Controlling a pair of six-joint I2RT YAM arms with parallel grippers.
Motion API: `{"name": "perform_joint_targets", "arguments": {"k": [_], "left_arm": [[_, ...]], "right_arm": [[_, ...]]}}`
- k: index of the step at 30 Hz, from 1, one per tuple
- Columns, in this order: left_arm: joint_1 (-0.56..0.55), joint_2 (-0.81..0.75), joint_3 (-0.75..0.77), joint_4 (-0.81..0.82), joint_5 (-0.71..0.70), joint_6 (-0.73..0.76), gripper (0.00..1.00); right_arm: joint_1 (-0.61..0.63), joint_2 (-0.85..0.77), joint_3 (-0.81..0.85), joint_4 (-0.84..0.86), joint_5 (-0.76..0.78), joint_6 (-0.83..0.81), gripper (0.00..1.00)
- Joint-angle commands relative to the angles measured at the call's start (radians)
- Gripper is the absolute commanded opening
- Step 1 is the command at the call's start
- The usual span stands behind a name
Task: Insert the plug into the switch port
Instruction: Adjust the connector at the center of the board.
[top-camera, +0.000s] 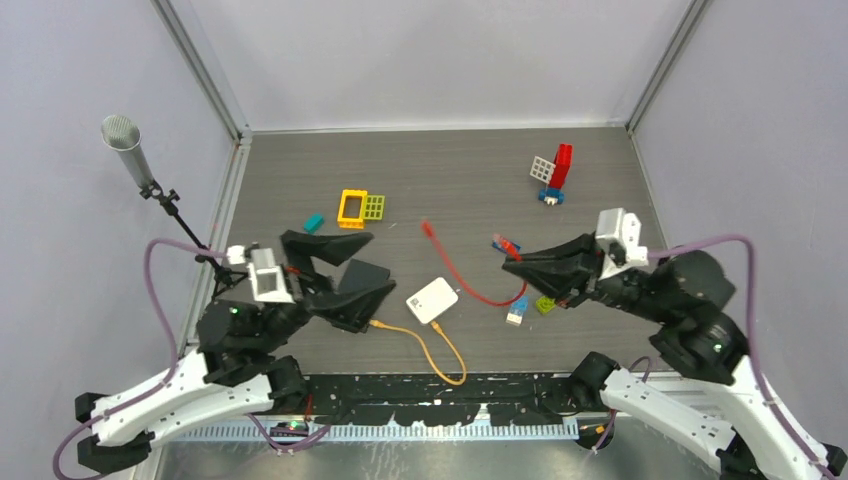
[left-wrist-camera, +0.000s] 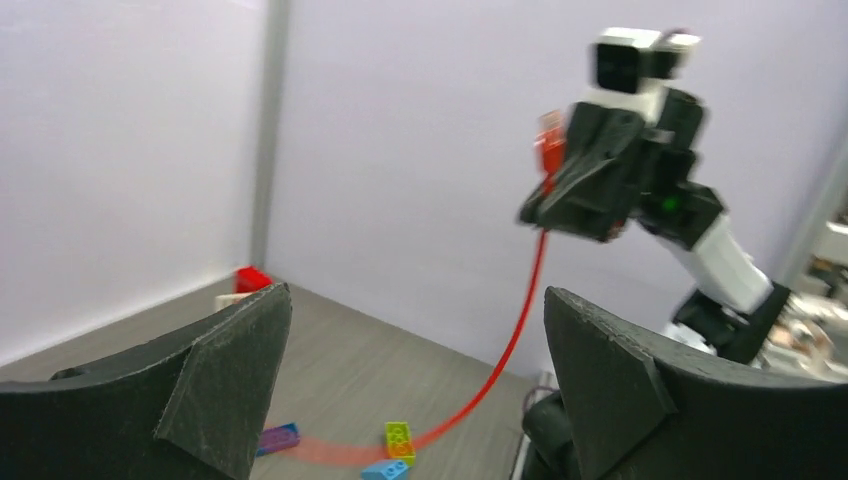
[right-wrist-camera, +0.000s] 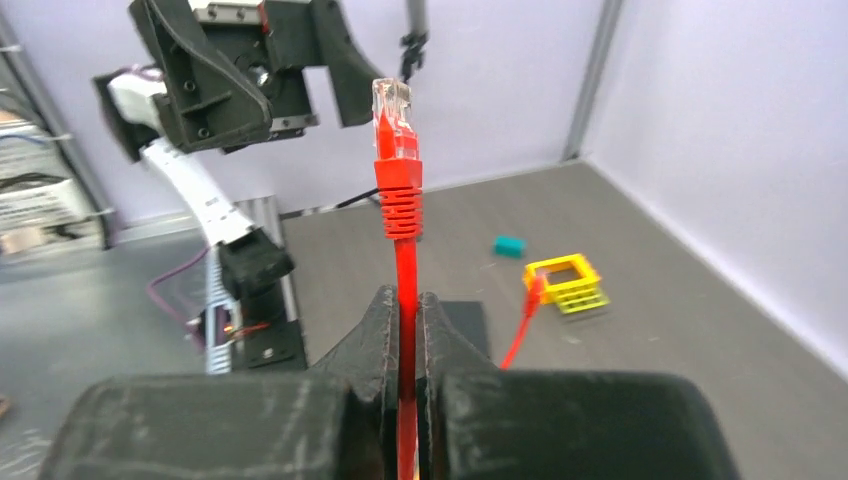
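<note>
The left pincer (top-camera: 348, 270) stands wide open above the dark, wood-grained worktop (top-camera: 460, 170), its matte black, wedge-shaped fingers holding nothing. Just to its right the switch (top-camera: 432, 299), a small white box with rounded corners, lies flat on the worktop, and a thin orange cable (top-camera: 395, 328) reaches its near side. Further right, the right pincer (top-camera: 512, 263) is clamped on a glossy red cable (top-camera: 458, 281) just below the plug (right-wrist-camera: 392, 108). The plug is a clear, boxy plastic tip over a ribbed red boot, raised off the worktop and apart from the switch.
</note>
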Motion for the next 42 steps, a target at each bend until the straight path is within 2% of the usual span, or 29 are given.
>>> {"name": "perform_joint_targets", "arguments": {"k": [1, 4, 6, 7, 10, 12, 16, 18, 20, 21, 23, 24, 26, 30, 34, 38, 42], "left_arm": [[-0.001, -0.117, 0.018, -0.242, -0.289, -0.021, 1.0], [-0.002, -0.173, 0.011, -0.326, -0.388, -0.03, 1.0], [-0.002, -0.208, 0.005, -0.376, -0.454, -0.045, 1.0], [-0.002, -0.224, 0.001, -0.4, -0.474, -0.052, 1.0], [-0.002, -0.28, -0.019, -0.454, -0.515, -0.063, 1.0], [-0.002, -0.314, -0.038, -0.466, -0.533, -0.068, 1.0], [-0.001, -0.362, -0.069, -0.469, -0.557, -0.082, 0.99], [-0.001, -0.369, -0.074, -0.474, -0.564, -0.088, 0.99], [-0.002, -0.37, -0.069, -0.486, -0.566, -0.091, 0.99], [-0.001, -0.368, -0.066, -0.492, -0.567, -0.09, 0.99], [-0.001, -0.363, -0.059, -0.506, -0.572, -0.087, 0.99], [-0.002, -0.361, -0.054, -0.514, -0.574, -0.085, 0.99], [-0.001, -0.357, -0.046, -0.53, -0.58, -0.081, 0.99], [-0.001, -0.356, -0.049, -0.55, -0.593, -0.078, 1.0], [-0.001, -0.337, -0.058, -0.579, -0.639, -0.115, 1.0], [-0.002, -0.264, -0.019, -0.716, -0.707, -0.216, 1.0], [0.0, -0.123, 0.021, -0.82, -0.749, -0.288, 1.0]], "right_arm": [[0.003, 0.099, 0.162, -0.306, 0.149, -0.17, 0.0], [0.005, 0.183, 0.164, -0.371, 0.187, -0.139, 0.0], [0.041, 0.22, 0.126, -0.399, 0.282, -0.123, 0.01], [0.087, 0.221, 0.094, -0.395, 0.356, -0.118, 0.01], [0.349, 0.246, -0.01, -0.353, 0.742, -0.097, 0.0], [0.493, 0.321, -0.047, -0.343, 0.943, -0.074, 0.01], [0.703, 0.562, -0.057, -0.286, 1.219, -0.011, 0.01], [0.778, 0.686, -0.023, -0.261, 1.265, 0.009, 0.01], [0.821, 0.784, 0.024, -0.233, 1.235, 0.03, 0.12], [0.836, 0.823, 0.046, -0.21, 1.186, 0.031, 0.24], [0.857, 0.873, 0.065, -0.159, 1.084, 0.042, 0.57], [0.862, 0.886, 0.075, -0.139, 1.024, 0.053, 0.67], [0.862, 0.881, 0.076, -0.097, 0.923, 0.07, 0.77], [0.833, 0.774, 0.026, -0.045, 0.848, 0.081, 0.79], [0.689, 0.628, -0.085, -0.033, 0.758, 0.128, 0.77], [0.511, 0.5, -0.213, 0.027, 0.678, 0.138, 0.69], [0.358, 0.495, -0.246, 0.065, 0.623, 0.134, 0.57]]}}
